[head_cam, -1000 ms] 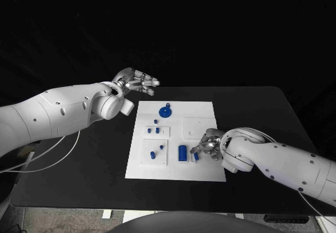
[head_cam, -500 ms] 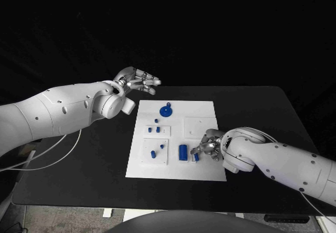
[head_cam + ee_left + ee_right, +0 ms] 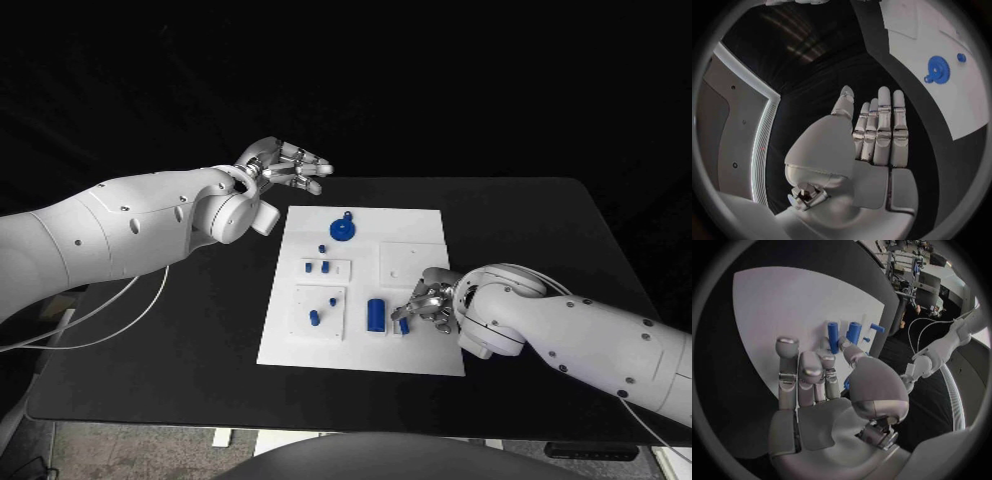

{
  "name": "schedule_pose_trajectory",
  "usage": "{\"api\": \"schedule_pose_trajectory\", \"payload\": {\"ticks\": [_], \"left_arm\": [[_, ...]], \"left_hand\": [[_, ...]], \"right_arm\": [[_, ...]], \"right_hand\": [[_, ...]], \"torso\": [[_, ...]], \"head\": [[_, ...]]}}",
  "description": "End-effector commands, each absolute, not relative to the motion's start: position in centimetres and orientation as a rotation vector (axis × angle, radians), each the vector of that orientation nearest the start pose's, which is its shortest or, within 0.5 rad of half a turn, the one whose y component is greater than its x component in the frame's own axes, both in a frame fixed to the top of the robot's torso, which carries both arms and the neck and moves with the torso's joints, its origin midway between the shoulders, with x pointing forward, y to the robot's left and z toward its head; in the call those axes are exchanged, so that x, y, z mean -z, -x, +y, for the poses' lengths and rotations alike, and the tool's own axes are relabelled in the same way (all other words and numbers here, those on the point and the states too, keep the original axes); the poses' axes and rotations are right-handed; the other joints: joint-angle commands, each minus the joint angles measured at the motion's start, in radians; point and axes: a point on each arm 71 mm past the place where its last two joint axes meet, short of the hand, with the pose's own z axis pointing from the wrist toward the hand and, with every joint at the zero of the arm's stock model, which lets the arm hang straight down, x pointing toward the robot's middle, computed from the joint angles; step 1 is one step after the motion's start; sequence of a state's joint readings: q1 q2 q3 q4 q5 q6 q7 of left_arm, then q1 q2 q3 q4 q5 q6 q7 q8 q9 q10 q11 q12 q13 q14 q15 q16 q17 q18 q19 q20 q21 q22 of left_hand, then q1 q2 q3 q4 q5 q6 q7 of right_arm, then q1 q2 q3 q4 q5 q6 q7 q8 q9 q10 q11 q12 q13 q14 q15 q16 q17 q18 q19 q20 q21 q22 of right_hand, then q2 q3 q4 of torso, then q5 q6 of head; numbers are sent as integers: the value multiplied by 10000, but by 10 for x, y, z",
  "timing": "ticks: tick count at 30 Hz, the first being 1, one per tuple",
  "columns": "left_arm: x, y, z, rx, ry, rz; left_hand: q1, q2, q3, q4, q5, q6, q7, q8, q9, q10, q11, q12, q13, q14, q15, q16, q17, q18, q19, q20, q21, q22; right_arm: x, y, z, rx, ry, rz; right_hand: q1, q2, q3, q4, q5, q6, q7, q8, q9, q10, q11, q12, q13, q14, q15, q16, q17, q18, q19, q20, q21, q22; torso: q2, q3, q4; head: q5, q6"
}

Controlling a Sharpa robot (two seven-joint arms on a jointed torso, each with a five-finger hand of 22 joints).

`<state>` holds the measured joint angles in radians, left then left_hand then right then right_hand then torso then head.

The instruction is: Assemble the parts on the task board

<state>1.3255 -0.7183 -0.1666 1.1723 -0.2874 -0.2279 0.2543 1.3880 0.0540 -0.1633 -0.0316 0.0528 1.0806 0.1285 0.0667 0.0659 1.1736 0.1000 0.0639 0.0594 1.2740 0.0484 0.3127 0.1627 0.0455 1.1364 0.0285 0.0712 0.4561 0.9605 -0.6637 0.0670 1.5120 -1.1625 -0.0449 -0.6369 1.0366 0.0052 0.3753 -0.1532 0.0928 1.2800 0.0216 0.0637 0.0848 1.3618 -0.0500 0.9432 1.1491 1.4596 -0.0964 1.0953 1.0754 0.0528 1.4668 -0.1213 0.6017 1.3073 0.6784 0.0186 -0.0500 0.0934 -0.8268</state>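
Note:
The white task board (image 3: 411, 225) lies mid-table. On it are a blue gear with a handle (image 3: 342, 229), several small blue pegs (image 3: 326, 267) and a blue cylinder (image 3: 376, 314). My right hand (image 3: 431, 303) hangs low over the board's near right part, its fingertips at a small blue part (image 3: 404, 323). In the right wrist view the thumb (image 3: 849, 352) lies against the fingers with a bit of blue (image 3: 846, 385) beside it; a grip is not plain. My left hand (image 3: 286, 166) is raised beyond the board's far left corner, fingers out, holding nothing; the gear (image 3: 937, 66) lies ahead of it.
The black table (image 3: 534, 230) has bare room right of the board and along its near edge. My left forearm (image 3: 130, 235) reaches over the table's left side. My right forearm (image 3: 591, 340) crosses the near right corner.
Both arms have stayed almost still. My right hand has kept its place at the small blue part. Nothing on the board has moved.

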Motion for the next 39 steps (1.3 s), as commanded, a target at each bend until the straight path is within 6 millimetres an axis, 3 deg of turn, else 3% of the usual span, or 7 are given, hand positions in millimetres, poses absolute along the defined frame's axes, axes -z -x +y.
{"api": "schedule_pose_trajectory", "payload": {"ticks": [1,6,12,20,33,36,39], "left_arm": [[177,-555,246,12111,8032,15959],[177,-555,246,12105,8036,15961],[177,-555,246,12100,8040,15962],[177,-555,246,12106,8036,15969],[178,-555,246,12103,8038,15976],[178,-555,246,12100,8039,15971],[178,-555,247,12095,8042,15967]], "left_hand": [[-106,-16,18,18,-33,-67,-22,-10,4,64,-10,13,5,-98,-1,26,1,-176,63,-16,58,-9],[-106,-16,18,18,-33,-67,-22,-10,4,64,-10,13,5,-98,-1,26,1,-176,63,-16,58,-9],[-106,-16,18,18,-33,-67,-22,-10,4,64,-10,13,5,-98,-1,26,1,-176,63,-16,58,-9],[-110,-18,28,41,-33,-74,-20,-11,4,60,-9,13,5,-101,0,28,-2,-177,70,-14,63,-50],[-110,-18,28,41,-33,-74,-20,-11,4,60,-9,13,5,-101,0,28,-2,-177,70,-14,63,-50],[-96,-15,37,40,-33,-75,-21,-11,4,58,-9,12,5,-101,0,29,-3,-176,72,-15,66,-66],[-96,-15,37,40,-33,-75,-21,-11,4,58,-9,12,5,-101,0,29,-3,-176,72,-15,66,-66]], "right_arm": [[296,-434,-134,-4715,-2787,23617],[295,-434,-134,-4710,-2768,23568],[295,-434,-134,-4716,-2731,23538],[295,-434,-134,-4758,-2721,23527],[294,-436,-139,-4888,-2905,23261],[293,-438,-143,-5061,-3091,22949],[291,-441,-149,-5468,-3381,22433]], "right_hand": [[-18,87,-55,13,41,22,11,1,-5,25,-24,-4,7,18,48,33,14,-163,468,63,66,652],[-254,53,-165,231,-243,13,17,-1,-16,23,-17,-12,4,10,49,5,-7,-155,462,62,40,644],[-877,-460,-667,839,-454,57,52,9,-51,26,-6,-62,-13,-6,27,-31,-20,-158,464,26,28,638],[-292,-979,-1445,2332,-449,72,68,9,-86,53,1,-141,24,5,25,-83,17,-168,465,16,-6,636],[-42,-697,-932,1615,-449,71,37,4,-115,68,-21,-170,72,15,12,-117,42,-182,473,2,-14,640],[-129,-787,-908,1529,-448,61,45,7,-108,67,-17,-185,79,13,10,-144,31,-175,470,0,-39,635],[-153,-1195,-871,1791,-455,-24,97,36,-73,16,-4,-273,34,-11,22,-277,-78,-144,447,-11,-145,603]], "torso": [[-3,-4,-1],[3,-4,14],[2,-4,1],[1,-3,0],[3,10,4],[0,10,2],[0,5,0]], "head": [[-4,2],[1,-8],[27,-15],[41,-31],[37,-35],[36,-25],[40,-5]]}}
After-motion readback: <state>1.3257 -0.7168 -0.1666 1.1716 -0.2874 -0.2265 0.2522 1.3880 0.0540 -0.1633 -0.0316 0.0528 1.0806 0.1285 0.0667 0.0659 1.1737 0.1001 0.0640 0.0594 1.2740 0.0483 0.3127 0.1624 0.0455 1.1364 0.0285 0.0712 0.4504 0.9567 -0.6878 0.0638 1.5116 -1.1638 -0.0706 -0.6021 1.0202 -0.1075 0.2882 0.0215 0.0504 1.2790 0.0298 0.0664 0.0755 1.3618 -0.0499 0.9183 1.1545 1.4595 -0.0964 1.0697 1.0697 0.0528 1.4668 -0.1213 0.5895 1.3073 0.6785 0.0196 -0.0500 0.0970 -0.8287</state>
